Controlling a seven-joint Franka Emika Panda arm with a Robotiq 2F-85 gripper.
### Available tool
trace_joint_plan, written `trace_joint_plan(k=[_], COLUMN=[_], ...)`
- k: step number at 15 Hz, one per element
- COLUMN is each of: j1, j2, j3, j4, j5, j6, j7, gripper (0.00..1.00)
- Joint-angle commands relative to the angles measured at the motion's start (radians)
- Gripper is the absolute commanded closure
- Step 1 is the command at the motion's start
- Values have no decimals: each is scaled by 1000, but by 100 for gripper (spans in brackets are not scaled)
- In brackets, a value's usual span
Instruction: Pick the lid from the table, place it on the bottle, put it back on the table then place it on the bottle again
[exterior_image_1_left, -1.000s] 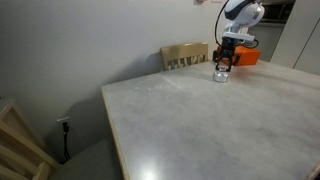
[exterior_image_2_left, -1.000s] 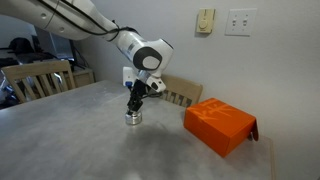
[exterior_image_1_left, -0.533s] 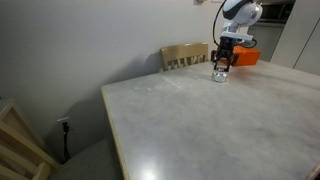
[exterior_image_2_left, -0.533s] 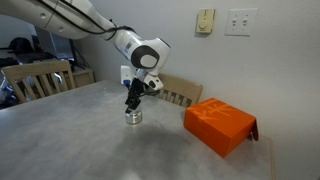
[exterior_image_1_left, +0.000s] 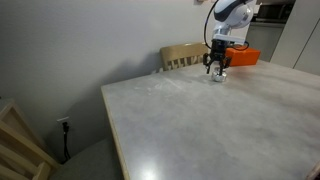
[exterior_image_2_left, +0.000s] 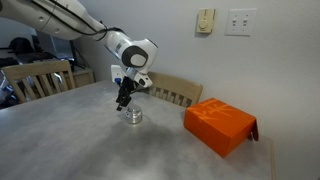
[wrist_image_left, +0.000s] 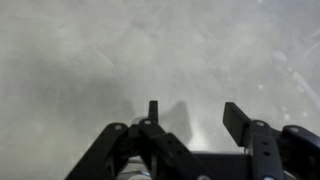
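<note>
Hovering end effector (exterior_image_2_left: 123, 99) — jaws apart — near bottle (exterior_image_2_left: 133, 116).

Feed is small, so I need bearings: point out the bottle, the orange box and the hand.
bottle (exterior_image_2_left: 133, 117): in an exterior view, on its glass body.
orange box (exterior_image_2_left: 218, 119): in an exterior view, on its top face.
hand (exterior_image_2_left: 121, 101): in an exterior view, midway between its fingertips.

The bottle (exterior_image_2_left: 133, 117), small, squat and of clear glass, stands upright on the pale grey, faintly marbled worktop (exterior_image_2_left: 70, 140), just left of the frame's middle. A pale, silvery lid (exterior_image_2_left: 133, 111) appears to sit flat on its mouth, though it is too small to be sure.
</note>
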Motion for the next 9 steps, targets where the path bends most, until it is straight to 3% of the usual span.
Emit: trace_joint_plan(k=[1,3,4,9], j1=[21,23,20,-20], j2=[5,-17,-25,-75], j3=[3,-3,-5,-48], j4=[39,34,38,27], j5=[-44,-59,-66,-46], j6=[-14,9,16,96], j7=[5,4,3,2], gripper=[56,54,58,95])
